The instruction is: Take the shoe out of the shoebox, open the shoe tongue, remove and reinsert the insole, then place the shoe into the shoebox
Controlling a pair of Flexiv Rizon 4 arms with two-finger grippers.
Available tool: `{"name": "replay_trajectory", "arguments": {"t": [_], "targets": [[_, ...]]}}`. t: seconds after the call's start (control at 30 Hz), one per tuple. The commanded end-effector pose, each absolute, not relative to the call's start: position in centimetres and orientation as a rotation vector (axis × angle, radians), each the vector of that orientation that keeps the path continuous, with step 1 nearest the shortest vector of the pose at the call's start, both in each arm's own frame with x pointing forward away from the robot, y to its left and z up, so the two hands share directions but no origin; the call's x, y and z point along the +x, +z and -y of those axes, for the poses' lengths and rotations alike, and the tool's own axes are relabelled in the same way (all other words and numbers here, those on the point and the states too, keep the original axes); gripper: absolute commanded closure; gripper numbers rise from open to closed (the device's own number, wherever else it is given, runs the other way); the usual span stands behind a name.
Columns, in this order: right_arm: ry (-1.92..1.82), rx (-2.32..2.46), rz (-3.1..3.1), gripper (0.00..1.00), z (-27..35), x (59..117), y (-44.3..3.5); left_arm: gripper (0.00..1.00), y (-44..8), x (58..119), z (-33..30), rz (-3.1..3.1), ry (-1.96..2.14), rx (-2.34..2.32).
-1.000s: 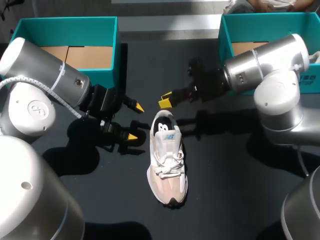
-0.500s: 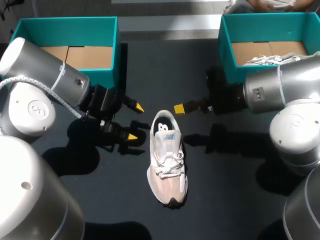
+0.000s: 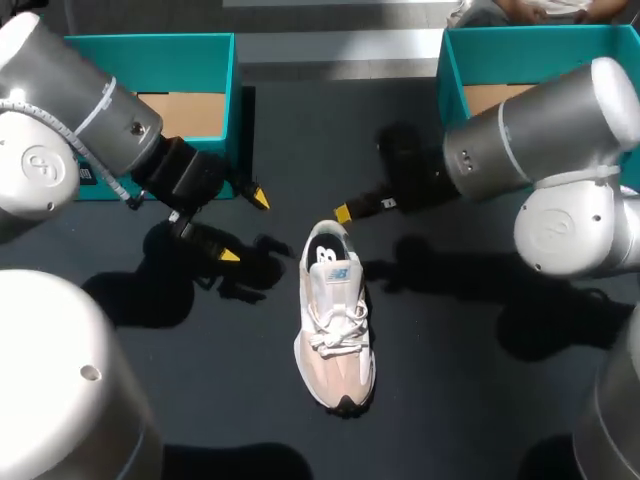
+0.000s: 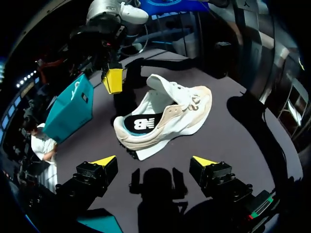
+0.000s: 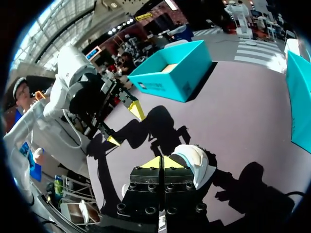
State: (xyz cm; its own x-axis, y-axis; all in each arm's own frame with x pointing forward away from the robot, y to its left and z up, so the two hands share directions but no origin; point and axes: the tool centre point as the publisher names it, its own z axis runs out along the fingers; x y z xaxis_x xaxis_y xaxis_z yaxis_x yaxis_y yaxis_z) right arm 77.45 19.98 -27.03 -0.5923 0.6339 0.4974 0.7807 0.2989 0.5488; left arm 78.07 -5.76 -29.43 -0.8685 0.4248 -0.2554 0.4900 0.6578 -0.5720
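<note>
Shoe lies on the table, heel toward 12 o'clock — probably light and soft, best pinched at the heel collar. Left gripper at its 10 o'clock gapes empty; right gripper has its tips together, holding nothing.

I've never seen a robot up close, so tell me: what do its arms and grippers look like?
The left arm and right arm are thick silver tubes with pale grey joint caps; a white cable runs along the left. The left gripper and right gripper are black and yellow-tipped.
</note>
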Motion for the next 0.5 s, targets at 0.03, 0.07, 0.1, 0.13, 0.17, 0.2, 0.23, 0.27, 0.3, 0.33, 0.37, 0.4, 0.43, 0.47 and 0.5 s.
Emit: {"name": "replay_trajectory", "arguments": {"t": [0.03,0.07,0.1,0.13,0.17,0.2,0.23,0.27,0.3,0.33,0.37,0.4,0.43,0.47,0.5], "targets": [[-0.995,-1.533,2.557,1.00,-20.5,77.6,-26.8,0.00,-24.6,78.9,0.7,-2.737,-1.057,0.776],[-0.995,-1.533,2.557,1.00,-20.5,77.6,-26.8,0.00,-24.3,79.4,0.1,-2.731,-1.059,0.785],[-0.995,-1.533,2.557,1.00,-20.5,77.6,-26.8,0.00,-24.0,79.8,-0.4,-2.726,-1.057,0.784],[-0.995,-1.533,2.557,1.00,-20.5,77.6,-26.8,0.00,-23.7,80.1,-0.9,-2.717,-1.039,0.773],[-0.995,-1.533,2.557,1.00,-20.5,77.6,-26.8,0.00,-23.4,80.4,-1.4,-2.718,-1.041,0.777],[-0.995,-1.533,2.557,1.00,-20.5,77.6,-26.8,0.00,-23.0,80.8,-1.8,-2.713,-1.029,0.770],[-0.995,-1.533,2.557,1.00,-20.5,77.6,-26.8,0.00,-22.7,81.1,-2.1,-2.705,-1.001,0.760],[-0.940,-1.562,2.567,1.00,-20.8,77.7,-27.3,0.00,-22.3,81.4,-2.5,-2.704,-0.987,0.761],[-0.944,-1.591,2.550,1.00,-21.0,77.8,-27.7,0.00,-22.0,81.7,-2.9,-2.694,-0.960,0.755],[-0.947,-1.623,2.543,1.00,-21.1,77.8,-28.0,0.00,-21.8,81.9,-3.1,-2.692,-0.951,0.749],[-0.796,-1.669,2.596,1.00,-21.1,77.8,-28.6,0.00,-21.5,82.1,-3.4,-2.691,-0.924,0.752],[-0.767,-1.706,2.604,1.00,-21.0,77.7,-28.9,0.00,-21.3,82.3,-3.6,-2.682,-0.912,0.743],[-0.767,-1.777,2.601,1.00,-20.8,77.7,-29.0,0.00,-21.1,82.6,-3.8,-2.684,-0.908,0.731],[-0.712,-1.809,2.620,1.00,-20.6,77.6,-29.1,0.00,-21.0,82.8,-4.0,-2.682,-0.911,0.724],[-0.643,-1.857,2.634,1.00,-20.5,77.4,-29.3,0.00,-20.9,83.0,-4.1,-2.681,-0.906,0.702]]}}
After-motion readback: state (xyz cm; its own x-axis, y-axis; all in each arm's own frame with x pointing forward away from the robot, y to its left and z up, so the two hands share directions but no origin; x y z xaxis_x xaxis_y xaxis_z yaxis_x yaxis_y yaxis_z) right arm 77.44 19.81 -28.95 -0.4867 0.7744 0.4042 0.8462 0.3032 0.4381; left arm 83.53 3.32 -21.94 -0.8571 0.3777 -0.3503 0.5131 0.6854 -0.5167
